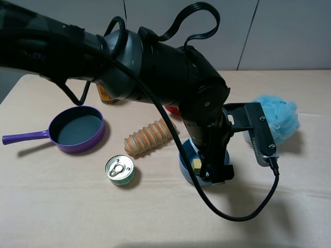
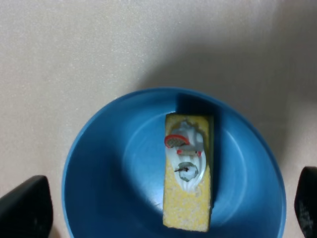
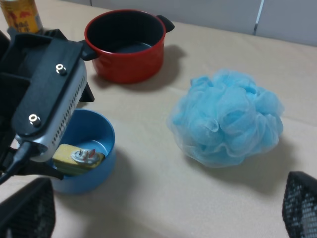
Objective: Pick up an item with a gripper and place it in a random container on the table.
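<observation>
Although the left arm's bulk hid much of the middle of the table (image 1: pixel 77 217) from the high camera, the item (image 2: pixel 188 183) was plain to see in the left wrist view. The yellow cake-slice block lay flat inside the blue bowl (image 2: pixel 114 188), decoration side up, with its white and red topping towards one end. It rested on the bowl's floor, a little off centre.

The left gripper (image 2: pixel 166 206) hung directly above the bowl with its claw spread wide. One dark fingertip showed at each side edge of the wrist view, both clear of the block and gripping nothing. The right gripper (image 3: pixel 163 210) was likewise open and empty, its two dark tips far apart over bare cloth.

From the right wrist camera, the bowl sat near the red pot (image 3: pixel 126 47) with black handles, and the fluffy blue bath puff (image 3: pixel 228 116) lay off to one side, apart from both. A yellow can (image 3: pixel 21 14) stood beyond the pot.

Seen from above, the ridged bread loaf (image 1: pixel 150 137) lay just left of the bowl. The green-labelled tin (image 1: pixel 120 169) was in front of the loaf, and the purple frying pan (image 1: pixel 80 129) lay farther left — its handle pointing towards the table's left edge.
</observation>
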You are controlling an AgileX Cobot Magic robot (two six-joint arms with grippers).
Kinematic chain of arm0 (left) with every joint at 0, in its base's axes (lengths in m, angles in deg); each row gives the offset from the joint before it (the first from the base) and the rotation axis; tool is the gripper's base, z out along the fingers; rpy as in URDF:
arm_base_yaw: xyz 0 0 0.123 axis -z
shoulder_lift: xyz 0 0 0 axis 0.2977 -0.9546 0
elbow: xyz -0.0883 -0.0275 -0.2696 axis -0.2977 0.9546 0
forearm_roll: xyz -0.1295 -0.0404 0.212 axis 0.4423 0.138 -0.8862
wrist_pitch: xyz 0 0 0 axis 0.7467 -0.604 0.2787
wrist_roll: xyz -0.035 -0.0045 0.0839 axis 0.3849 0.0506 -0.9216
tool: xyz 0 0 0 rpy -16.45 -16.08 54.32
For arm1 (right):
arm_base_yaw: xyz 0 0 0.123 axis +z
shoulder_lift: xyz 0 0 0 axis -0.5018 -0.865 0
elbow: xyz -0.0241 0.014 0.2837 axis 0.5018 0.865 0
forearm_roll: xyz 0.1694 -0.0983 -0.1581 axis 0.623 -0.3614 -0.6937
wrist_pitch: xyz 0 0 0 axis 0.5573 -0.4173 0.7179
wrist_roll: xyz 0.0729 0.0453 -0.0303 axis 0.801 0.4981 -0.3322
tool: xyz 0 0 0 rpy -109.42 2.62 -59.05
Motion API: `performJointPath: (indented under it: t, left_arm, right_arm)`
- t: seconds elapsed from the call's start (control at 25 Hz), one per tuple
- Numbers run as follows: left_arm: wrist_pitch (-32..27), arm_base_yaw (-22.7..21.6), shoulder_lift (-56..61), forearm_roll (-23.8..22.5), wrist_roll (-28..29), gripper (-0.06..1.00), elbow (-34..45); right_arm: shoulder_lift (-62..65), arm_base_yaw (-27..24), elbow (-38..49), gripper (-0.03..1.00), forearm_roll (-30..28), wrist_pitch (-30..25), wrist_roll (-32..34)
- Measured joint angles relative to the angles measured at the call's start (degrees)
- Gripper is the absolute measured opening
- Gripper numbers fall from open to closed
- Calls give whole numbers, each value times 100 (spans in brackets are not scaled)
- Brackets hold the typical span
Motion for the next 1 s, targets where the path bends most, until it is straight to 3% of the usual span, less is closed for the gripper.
performJointPath:
  t: [1.0]
  left_arm:
    - [-306, 0, 0, 228, 0, 99, 0]
  right_arm:
    - [0, 0, 0, 69, 2, 0, 0]
